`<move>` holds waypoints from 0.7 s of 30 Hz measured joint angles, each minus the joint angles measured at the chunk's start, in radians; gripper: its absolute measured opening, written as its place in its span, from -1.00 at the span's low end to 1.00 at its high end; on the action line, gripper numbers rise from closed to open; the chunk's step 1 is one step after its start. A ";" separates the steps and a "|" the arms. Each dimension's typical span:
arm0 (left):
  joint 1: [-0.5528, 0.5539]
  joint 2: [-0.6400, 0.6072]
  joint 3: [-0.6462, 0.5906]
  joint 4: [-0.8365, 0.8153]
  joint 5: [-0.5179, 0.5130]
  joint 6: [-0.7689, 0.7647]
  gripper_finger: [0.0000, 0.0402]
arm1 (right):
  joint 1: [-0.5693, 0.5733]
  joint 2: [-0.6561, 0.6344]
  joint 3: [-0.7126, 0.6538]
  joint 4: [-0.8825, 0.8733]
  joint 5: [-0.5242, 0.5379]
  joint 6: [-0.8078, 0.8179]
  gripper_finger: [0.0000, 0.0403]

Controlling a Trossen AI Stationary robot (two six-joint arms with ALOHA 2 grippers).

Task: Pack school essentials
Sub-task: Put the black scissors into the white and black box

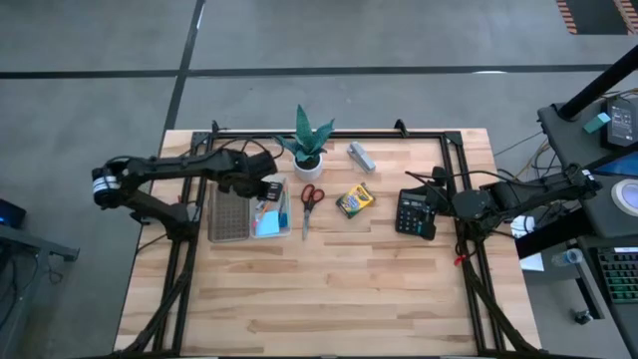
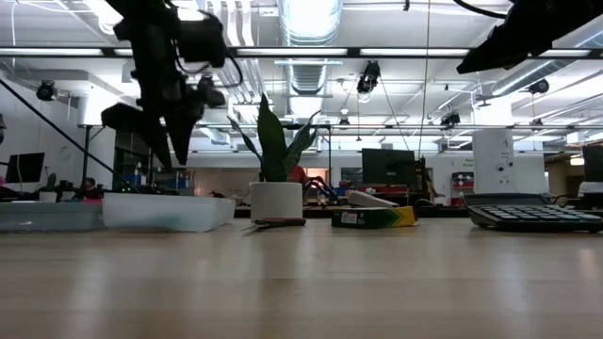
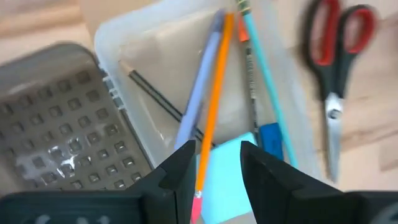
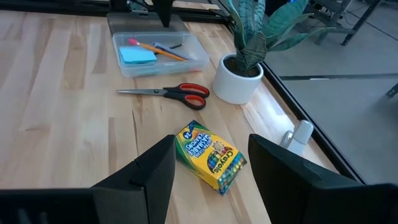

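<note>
school essentials partly packed: pencils and pens [image 3: 214, 93], blue eraser [image 3: 272, 138] and light-blue notepad [image 3: 227, 177] already lie in the clear tray [image 1: 271, 211] near the bench's left rear, next to a grey gridded lid [image 1: 228, 212]. left to pack: red-handled scissors [image 1: 310, 204] flat on the bench just right of the tray, and the crayon box [image 1: 355, 200] further right, mid-bench toward the rear. a calculator [image 1: 416, 213] sits near the right edge and a small grey item [image 1: 361, 156] by the rear edge; can't tell if either belongs in. potted plant [image 1: 308, 143] at the rear centre stays out. left gripper [image 3: 216, 163] hovers over the tray, fingers parted a little, holding nothing; a pencil shows in the gap but i can't tell if there's contact. right gripper [image 4: 208, 163] is partly open, empty, aimed at the crayon box, not touching it. roughly half done by my read.
</note>
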 joint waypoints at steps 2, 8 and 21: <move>-0.042 -0.044 -0.001 0.000 -0.050 0.003 -0.47 | 0.000 0.000 0.000 0.020 0.000 0.000 -0.05; -0.259 -0.162 -0.003 0.014 -0.333 0.061 -0.47 | 0.000 0.007 0.000 0.082 0.000 -0.019 -0.05; -0.659 -0.146 -0.140 0.693 -0.776 0.708 -0.47 | 0.000 0.087 0.000 0.241 0.000 0.020 -0.05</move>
